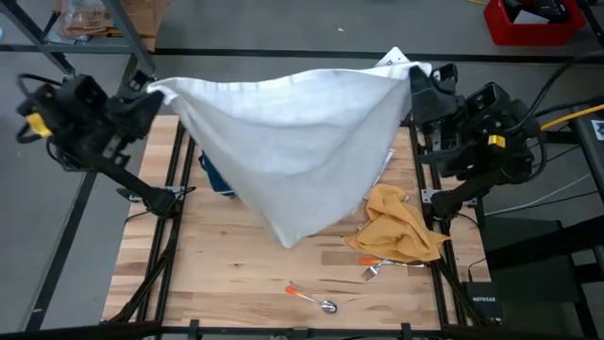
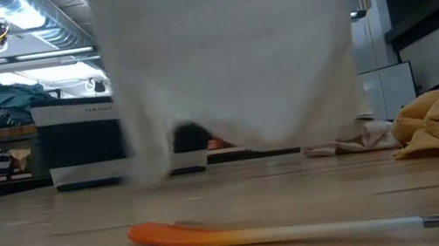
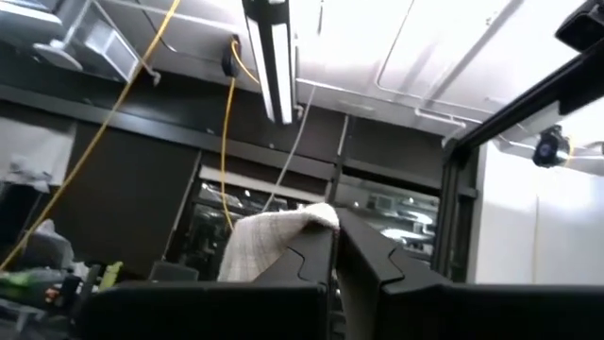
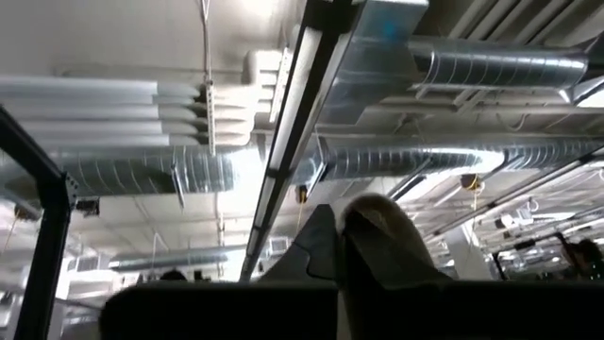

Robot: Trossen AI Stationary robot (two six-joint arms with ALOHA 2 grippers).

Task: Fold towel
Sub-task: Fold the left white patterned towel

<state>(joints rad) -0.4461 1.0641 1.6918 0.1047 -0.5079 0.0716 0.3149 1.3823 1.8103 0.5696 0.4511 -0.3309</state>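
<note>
A white towel (image 1: 302, 142) hangs stretched between both raised grippers over the table's far half; its lowest point (image 1: 288, 236) sags toward the table's middle. In the low view the towel (image 2: 230, 51) hangs as a wide curtain, its lower edge just above the wood. My left gripper (image 1: 151, 88) is shut on the towel's left corner, my right gripper (image 1: 415, 77) shut on its right corner. Both wrist views point up at the ceiling, with cloth showing between the fingers. My left gripper pinches the towel's left top corner (image 3: 283, 227) between its two fingers, with a bit of cloth sticking out past the fingertips (image 3: 316, 250). The towel is lifted and hangs below the hold. My right gripper pinches the towel's right top corner (image 4: 377, 212) between its fingers, tilted upward. The cloth's upper edge (image 1: 283, 80) runs almost taut between the two holds.
A crumpled mustard-yellow cloth (image 1: 396, 227) lies on the table's right side. An orange-handled spoon (image 1: 307, 296) lies near the near edge, another orange-handled utensil (image 1: 373, 264) beside the yellow cloth. A blue object (image 1: 212, 175) shows under the towel's left part. Black frame rails (image 1: 175, 170) flank the table.
</note>
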